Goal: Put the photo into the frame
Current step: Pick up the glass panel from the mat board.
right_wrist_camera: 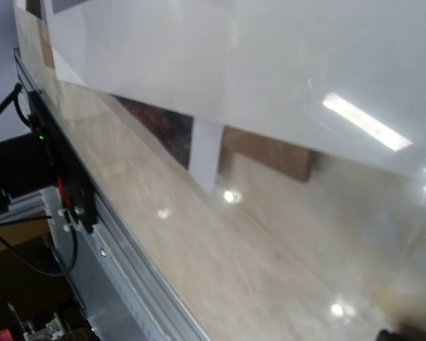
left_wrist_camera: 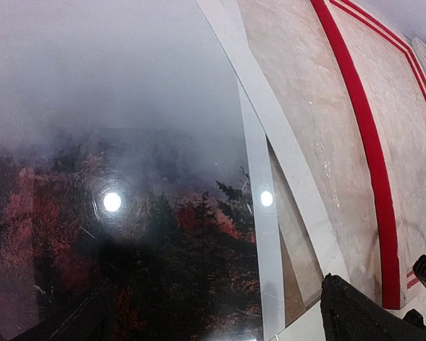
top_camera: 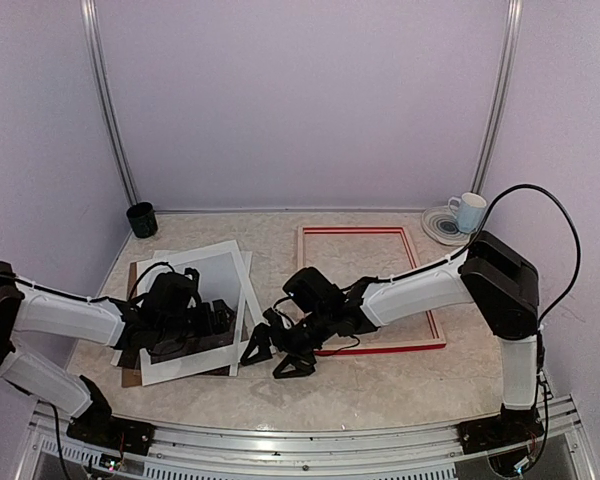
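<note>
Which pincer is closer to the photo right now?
Left. The left pincer hovers directly over the photo; the right pincer sits off to its right, by the frame's near-left corner.

A lab-style robot test cell. Plain lilac panels (top_camera: 300, 100) on metal uprights (top_camera: 108, 100) wall in a marble-patterned table (top_camera: 380, 385); an aluminium rail (top_camera: 310, 447) with cabling runs along the bottom.

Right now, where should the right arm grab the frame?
Probably the frame by its left rail, from above. It lies flat with table showing through it, so one finger can go inside the rail, one outside. The open right gripper is nearest that side.
</note>
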`<state>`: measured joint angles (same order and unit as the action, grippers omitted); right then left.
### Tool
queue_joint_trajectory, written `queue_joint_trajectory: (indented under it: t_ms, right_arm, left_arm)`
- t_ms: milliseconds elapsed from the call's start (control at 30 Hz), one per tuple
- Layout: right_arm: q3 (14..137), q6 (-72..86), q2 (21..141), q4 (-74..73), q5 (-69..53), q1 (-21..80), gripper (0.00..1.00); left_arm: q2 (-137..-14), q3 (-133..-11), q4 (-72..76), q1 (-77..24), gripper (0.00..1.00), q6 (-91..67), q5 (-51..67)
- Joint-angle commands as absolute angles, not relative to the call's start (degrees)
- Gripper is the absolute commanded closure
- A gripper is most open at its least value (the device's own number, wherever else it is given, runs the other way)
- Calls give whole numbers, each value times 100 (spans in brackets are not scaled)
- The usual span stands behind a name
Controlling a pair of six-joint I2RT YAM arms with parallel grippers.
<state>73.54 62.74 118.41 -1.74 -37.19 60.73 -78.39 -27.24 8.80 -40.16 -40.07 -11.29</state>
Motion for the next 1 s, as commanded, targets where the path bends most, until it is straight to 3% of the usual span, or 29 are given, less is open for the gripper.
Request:
queue_joint_trajectory:
  t_ms: [0,967]
  right_arm:
    - [7443,6575,11953,122,-3699,6135,1]
    - [6941,7340,11979,1297,-3410,6039,1]
  left_arm:
    - [-8003,-2557,1162,-4008,1,-4102,-1014]
    - [-8527,-2346,1646,-4152,1,-4251,-750]
